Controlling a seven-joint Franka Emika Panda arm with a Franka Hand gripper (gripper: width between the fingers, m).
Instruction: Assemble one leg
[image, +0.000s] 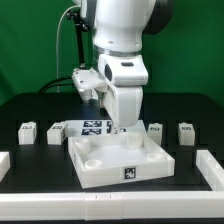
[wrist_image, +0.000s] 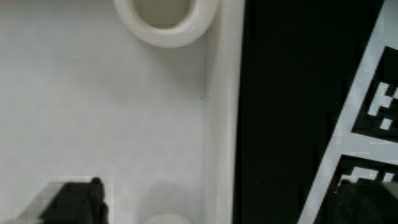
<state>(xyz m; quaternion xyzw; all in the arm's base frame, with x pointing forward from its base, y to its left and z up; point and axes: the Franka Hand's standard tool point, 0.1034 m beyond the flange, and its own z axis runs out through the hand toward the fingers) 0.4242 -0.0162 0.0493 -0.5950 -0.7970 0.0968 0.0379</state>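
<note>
The leg (image: 155, 130) is a small white block with a black-and-white tag on its face. It stands on the black table (image: 40, 105), at about three o'clock from the gripper (image: 118, 128) in the exterior view and apart from it. Three other legs (image: 56, 131) of the same look stand in the same row, one further out at three o'clock and two at nine o'clock.

The gripper hangs low over the far edge of the white tray piece (image: 105, 165). Its claw is apart.

Behind the tray lies the marker board (image: 90, 127). The table top is matt black and the wall (image: 30, 40) behind is bright green.

Only the wrist view shows a round socket (wrist_image: 169, 20) close up, the tray's straight rim against the black surface, and two dark fingertips (wrist_image: 71, 200). Only the exterior view shows the legs.
</note>
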